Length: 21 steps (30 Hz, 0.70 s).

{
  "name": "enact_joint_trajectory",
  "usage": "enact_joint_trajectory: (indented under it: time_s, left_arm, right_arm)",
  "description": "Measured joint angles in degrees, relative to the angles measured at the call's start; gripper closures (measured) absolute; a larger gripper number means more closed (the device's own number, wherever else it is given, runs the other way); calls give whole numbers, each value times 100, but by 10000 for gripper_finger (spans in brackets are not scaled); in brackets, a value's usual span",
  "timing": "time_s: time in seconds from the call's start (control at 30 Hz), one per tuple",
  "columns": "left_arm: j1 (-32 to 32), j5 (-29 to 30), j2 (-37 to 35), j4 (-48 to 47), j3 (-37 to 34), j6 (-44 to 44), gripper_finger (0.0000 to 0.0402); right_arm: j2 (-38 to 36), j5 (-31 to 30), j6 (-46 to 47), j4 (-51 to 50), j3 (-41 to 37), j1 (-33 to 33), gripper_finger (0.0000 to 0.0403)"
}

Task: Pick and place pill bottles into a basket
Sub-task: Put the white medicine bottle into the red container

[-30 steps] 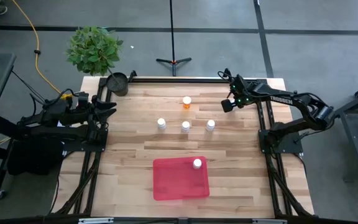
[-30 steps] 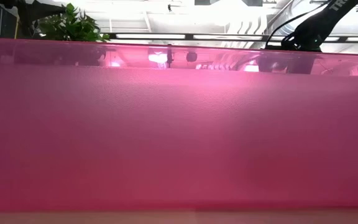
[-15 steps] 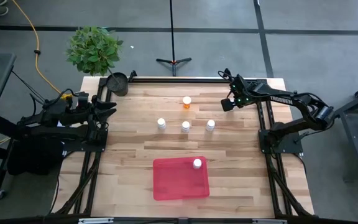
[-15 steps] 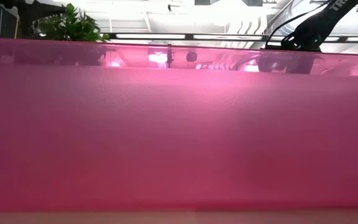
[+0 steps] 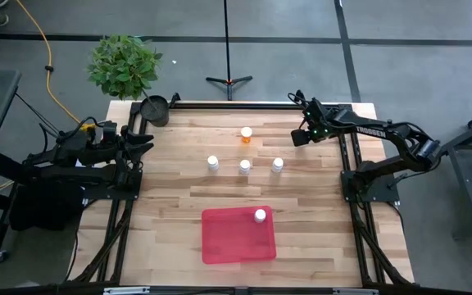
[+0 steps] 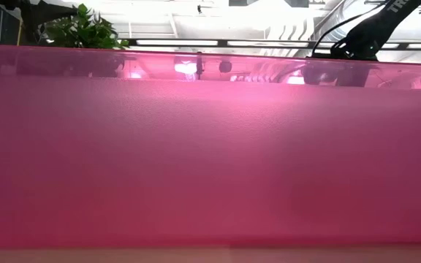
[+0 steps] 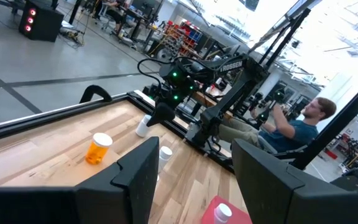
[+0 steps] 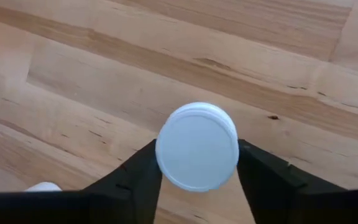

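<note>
Wooden table (image 5: 220,184) filling the middle of the high view, potted plant (image 5: 124,64) off its upper left corner, small black pot (image 5: 155,109) just below that. Red basket (image 5: 232,242) low and centre, one white bottle (image 5: 260,215) already standing at its upper right corner. Low view nearly all blocked by the basket's pink wall.

Left gripper (image 5: 144,141) parked at the left edge, fingers apart, nothing between them. Right gripper (image 5: 300,138) reaching in from the upper right, fingers pressed against both sides of a white-capped bottle (image 8: 197,146), seen from above in the right wrist view and hidden under the gripper in the high view.

Three white bottles in a row mid-table (image 5: 212,163), (image 5: 244,166), (image 5: 277,165); orange bottle (image 5: 246,134) above them.

Risks, judged from here:
- Round smooth bottle, pinched high near the cap: likely to twist or slip out on the lift if the squeeze is uneven.
- Long carry from upper right down to the basket: chance of clipping the row of three on a low path.
- Release too near the bottle already in the basket: could topple it.
</note>
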<state>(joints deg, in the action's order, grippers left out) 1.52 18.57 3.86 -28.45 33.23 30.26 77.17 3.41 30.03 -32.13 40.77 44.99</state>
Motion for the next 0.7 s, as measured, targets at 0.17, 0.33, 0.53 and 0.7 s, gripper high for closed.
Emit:
enact_joint_trajectory:
  time_s: [0.17, 0.33, 0.53, 0.7]
  left_arm:
    - [-2, -5, 0, 0, 0, 1, 165]
    - [0, -109, 0, 0, 0, 2, 165]
    - [0, -117, 0, 0, 0, 3, 165]
    - [-1, -162, 0, 0, 0, 2, 165]
  right_arm:
    - [-4, 122, 96, 48, 19, 0, 256]
    - [-4, 196, 194, 45, 17, -2, 247]
    - [2, 331, 259, -23, 64, -16, 255]
    - [11, 237, 259, -99, 379, -125, 268]
